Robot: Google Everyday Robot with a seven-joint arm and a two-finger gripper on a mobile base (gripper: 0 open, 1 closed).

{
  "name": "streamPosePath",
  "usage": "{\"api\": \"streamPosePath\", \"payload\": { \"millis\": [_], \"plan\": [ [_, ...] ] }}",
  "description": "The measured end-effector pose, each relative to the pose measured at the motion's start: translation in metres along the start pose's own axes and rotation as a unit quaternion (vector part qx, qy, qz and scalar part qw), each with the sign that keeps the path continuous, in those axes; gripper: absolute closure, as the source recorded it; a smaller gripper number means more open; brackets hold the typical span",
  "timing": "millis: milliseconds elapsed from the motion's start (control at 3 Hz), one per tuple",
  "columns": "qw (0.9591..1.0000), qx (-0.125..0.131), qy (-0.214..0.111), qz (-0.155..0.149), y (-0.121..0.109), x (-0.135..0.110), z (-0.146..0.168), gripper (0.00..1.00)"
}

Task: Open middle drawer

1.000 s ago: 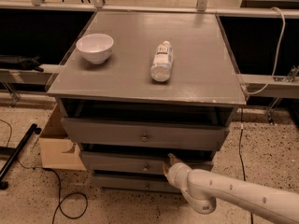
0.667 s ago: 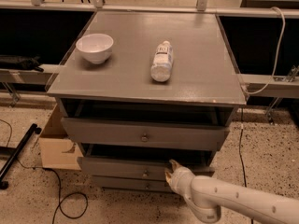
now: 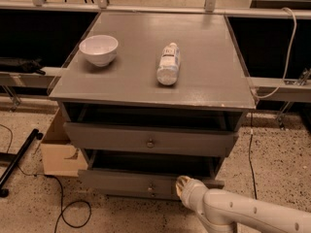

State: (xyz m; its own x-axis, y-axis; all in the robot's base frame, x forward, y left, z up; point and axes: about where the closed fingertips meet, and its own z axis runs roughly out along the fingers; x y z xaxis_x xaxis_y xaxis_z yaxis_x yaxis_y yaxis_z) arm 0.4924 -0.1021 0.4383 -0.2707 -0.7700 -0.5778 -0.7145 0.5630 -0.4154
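Note:
The middle drawer (image 3: pixel 121 179) is the grey front below the top drawer, and it stands pulled out from the cabinet with a dark gap above it. Its small round knob (image 3: pixel 151 186) sits at the centre of the front. My gripper (image 3: pixel 182 183) is at the drawer's front edge, just right of the knob, at the end of the white arm (image 3: pixel 243 212) that comes in from the lower right. The arm hides the right part of the drawer front.
The top drawer (image 3: pixel 150 141) is also slightly out. On the cabinet top (image 3: pixel 214 67) stand a white bowl (image 3: pixel 98 49) and a lying bottle (image 3: pixel 168 63). A cardboard box (image 3: pixel 58 152) and cables lie on the floor at the left.
The middle drawer has slid further out toward the camera. The arm and gripper have moved back with it.

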Motion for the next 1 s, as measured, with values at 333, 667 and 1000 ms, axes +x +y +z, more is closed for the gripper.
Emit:
{"api": "streamPosePath", "payload": {
  "millis": [333,667,1000],
  "plan": [
    [1.0,0.0,0.0,0.0,0.0,0.0,0.0,0.76],
    [1.0,0.0,0.0,0.0,0.0,0.0,0.0,0.45],
    [1.0,0.0,0.0,0.0,0.0,0.0,0.0,0.22]
  ]
}}
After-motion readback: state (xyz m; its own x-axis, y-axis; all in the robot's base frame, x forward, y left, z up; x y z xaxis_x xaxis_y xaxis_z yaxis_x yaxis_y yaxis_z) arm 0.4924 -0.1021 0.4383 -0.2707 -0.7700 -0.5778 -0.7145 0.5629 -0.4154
